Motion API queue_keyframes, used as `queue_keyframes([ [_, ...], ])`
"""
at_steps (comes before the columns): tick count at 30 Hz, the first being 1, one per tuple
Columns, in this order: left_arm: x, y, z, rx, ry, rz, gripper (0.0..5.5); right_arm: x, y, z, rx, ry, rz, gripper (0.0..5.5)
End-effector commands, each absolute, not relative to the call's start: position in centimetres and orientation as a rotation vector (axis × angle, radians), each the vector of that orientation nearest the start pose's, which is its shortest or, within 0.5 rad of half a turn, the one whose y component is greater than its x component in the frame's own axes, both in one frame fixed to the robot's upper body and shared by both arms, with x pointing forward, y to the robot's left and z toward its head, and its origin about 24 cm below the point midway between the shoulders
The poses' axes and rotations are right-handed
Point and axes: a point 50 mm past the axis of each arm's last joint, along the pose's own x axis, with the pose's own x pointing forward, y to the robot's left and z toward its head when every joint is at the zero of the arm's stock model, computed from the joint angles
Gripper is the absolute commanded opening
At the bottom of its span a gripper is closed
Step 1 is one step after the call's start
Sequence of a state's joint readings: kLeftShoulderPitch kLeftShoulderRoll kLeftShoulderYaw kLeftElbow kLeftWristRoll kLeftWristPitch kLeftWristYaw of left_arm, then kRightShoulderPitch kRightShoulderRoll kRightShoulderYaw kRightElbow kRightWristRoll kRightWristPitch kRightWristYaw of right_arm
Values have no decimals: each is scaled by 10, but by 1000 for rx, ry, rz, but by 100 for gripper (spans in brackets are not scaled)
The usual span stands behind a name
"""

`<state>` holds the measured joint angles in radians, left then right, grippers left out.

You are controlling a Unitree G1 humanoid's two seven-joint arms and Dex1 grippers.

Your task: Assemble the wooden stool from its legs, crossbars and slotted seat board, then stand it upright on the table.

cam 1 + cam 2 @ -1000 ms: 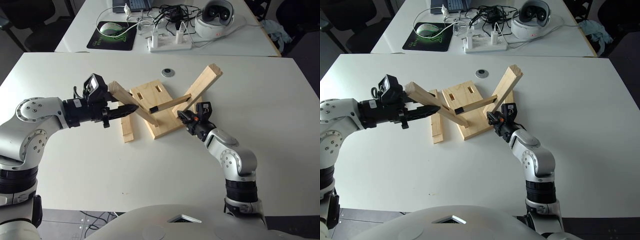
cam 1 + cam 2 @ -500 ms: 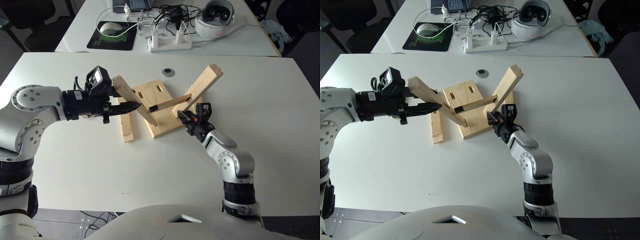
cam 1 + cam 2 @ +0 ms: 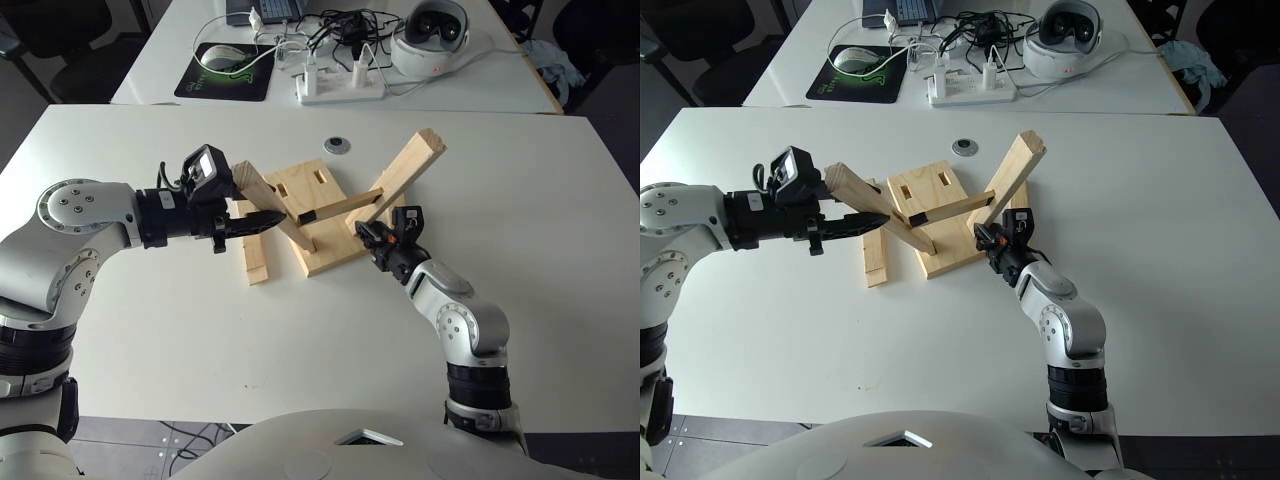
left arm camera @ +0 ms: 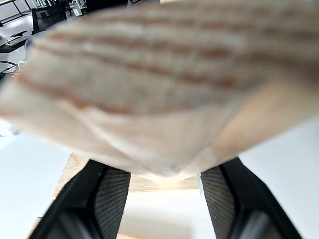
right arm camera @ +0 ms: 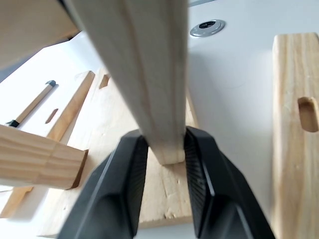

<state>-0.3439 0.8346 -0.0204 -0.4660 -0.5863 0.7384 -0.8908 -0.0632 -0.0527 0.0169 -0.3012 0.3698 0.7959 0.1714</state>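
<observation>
Wooden seat board [image 3: 335, 250] lies flat on the tabletop [image 3: 520, 180]. Your left claw [image 3: 268, 217] clamps the left leg [image 3: 255, 185], right claw [image 3: 372, 232] the right leg [image 3: 410, 170].

Bare pale wood all round: seat board [image 3: 325, 190] smooth and unvarnished, left leg [image 4: 149, 84] showing bold reddish grain, right leg [image 5: 144, 64] planed clean; left pincer [image 3: 265, 217] pads [image 4: 113, 191] black and finely meshed, right pincer [image 3: 370, 232] fingers [image 5: 122, 194] black and finely ribbed, over a matt white desk [image 3: 520, 200]

arms [image 3: 75, 215]: silver rounded shells; wrists [image 3: 165, 213]: black; fingers [image 4: 112, 199]: black, mesh-textured
</observation>
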Motion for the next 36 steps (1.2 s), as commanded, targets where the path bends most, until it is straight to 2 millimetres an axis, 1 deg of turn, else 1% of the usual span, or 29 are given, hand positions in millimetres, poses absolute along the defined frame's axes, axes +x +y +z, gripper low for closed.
queue_keyframes([
  [1, 246, 171, 173, 383, 277, -1106, 203, 241, -116, 45, 299, 502, 389, 102],
  [5, 246, 170, 174, 401, 290, -1097, 203, 240, -116, 44, 301, 503, 388, 102],
  [10, 246, 166, 181, 419, 308, -1099, 203, 241, -116, 44, 301, 501, 382, 102],
  [12, 247, 158, 188, 396, 303, -1106, 203, 240, -116, 44, 304, 497, 378, 102],
  [14, 248, 152, 191, 374, 311, -1109, 203, 240, -115, 44, 307, 496, 376, 102],
  [18, 250, 149, 189, 362, 348, -1079, 203, 239, -114, 43, 310, 495, 373, 102],
  [23, 246, 143, 184, 354, 375, -1088, 203, 237, -113, 43, 312, 494, 366, 102],
  [27, 244, 148, 178, 369, 399, -1094, 203, 236, -113, 42, 314, 494, 361, 102],
  [33, 247, 179, 156, 415, 495, -1037, 203, 236, -112, 41, 312, 498, 366, 101],
  [36, 247, 181, 151, 426, 497, -1042, 203, 237, -112, 41, 311, 500, 369, 101],
])
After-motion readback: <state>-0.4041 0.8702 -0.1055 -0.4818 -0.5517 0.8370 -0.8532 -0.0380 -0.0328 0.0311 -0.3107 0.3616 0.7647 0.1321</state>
